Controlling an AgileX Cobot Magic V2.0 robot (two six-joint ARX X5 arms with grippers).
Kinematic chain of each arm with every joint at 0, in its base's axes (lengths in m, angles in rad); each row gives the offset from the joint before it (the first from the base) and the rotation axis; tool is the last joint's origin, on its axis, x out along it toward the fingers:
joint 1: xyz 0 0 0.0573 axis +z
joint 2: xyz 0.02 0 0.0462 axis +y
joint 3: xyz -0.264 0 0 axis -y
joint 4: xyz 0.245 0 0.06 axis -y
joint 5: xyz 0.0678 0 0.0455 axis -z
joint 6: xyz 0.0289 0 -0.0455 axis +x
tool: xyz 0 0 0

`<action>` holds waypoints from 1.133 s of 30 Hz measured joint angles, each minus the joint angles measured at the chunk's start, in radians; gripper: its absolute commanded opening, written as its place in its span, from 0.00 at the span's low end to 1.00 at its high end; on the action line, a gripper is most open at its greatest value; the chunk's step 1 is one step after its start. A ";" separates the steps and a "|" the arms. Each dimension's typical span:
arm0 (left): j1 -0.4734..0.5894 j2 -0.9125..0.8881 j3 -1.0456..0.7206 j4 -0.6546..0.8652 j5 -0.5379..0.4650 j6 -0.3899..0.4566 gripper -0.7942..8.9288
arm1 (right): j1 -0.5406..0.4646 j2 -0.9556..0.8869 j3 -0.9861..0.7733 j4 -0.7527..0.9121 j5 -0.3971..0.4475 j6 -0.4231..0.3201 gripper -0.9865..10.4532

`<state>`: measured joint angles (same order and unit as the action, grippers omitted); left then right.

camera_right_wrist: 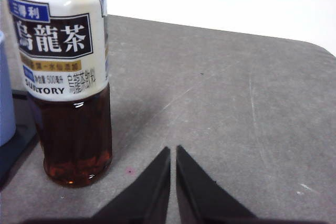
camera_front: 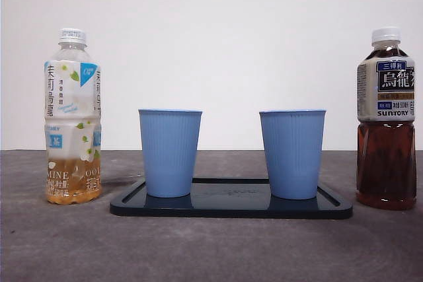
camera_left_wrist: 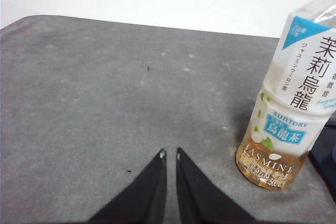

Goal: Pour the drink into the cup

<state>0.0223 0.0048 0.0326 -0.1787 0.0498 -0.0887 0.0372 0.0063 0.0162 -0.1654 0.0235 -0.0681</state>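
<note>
A: Where do the drinks stand?
B: The jasmine bottle (camera_front: 73, 117) stands upright on the table (camera_front: 211, 249) at one end, capped, with only a little pale tea at its base. The oolong bottle (camera_front: 386, 120) stands at the other end, dark tea to its neck.
A: And the cups?
B: Two blue ones, the left cup (camera_front: 170, 152) and the right cup (camera_front: 292, 154), upright and apart on a dark tray (camera_front: 231, 207) between the bottles. I cannot see inside them.
A: The hands?
B: The left hand (camera_left_wrist: 169, 155) sits near the jasmine bottle, jaws nearly together, holding nothing. The right hand (camera_right_wrist: 172, 150) is beside the oolong bottle, likewise narrow.
</note>
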 measured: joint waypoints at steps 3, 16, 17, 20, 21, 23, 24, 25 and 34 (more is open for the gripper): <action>0.000 0.000 0.000 0.000 0.000 0.000 0.11 | 0.000 0.000 0.000 0.001 0.000 0.008 0.10; 0.000 0.000 0.000 0.000 0.000 0.000 0.11 | 0.000 0.000 0.000 0.002 0.000 0.016 0.10; 0.000 0.000 0.000 0.000 0.000 0.000 0.11 | 0.000 0.000 0.000 0.002 0.000 0.016 0.10; 0.000 0.000 0.000 0.000 0.000 0.000 0.11 | 0.000 0.000 0.000 0.002 0.000 0.016 0.10; 0.000 0.000 0.000 0.000 0.000 0.000 0.11 | 0.000 0.000 0.000 0.002 0.000 0.016 0.10; 0.000 0.000 0.000 0.000 0.000 0.000 0.11 | 0.000 0.000 0.000 0.002 0.000 0.016 0.10; 0.000 0.000 0.000 0.000 0.000 0.000 0.11 | 0.000 0.000 0.000 0.002 0.000 0.016 0.10; 0.000 0.000 0.000 0.000 0.000 0.000 0.11 | 0.000 0.000 0.000 0.002 0.000 0.016 0.10; 0.000 0.000 0.000 0.000 0.000 0.000 0.11 | 0.000 0.000 0.000 0.002 0.000 0.016 0.10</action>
<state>0.0223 0.0048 0.0326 -0.1787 0.0498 -0.0891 0.0372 0.0063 0.0162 -0.1638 0.0235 -0.0517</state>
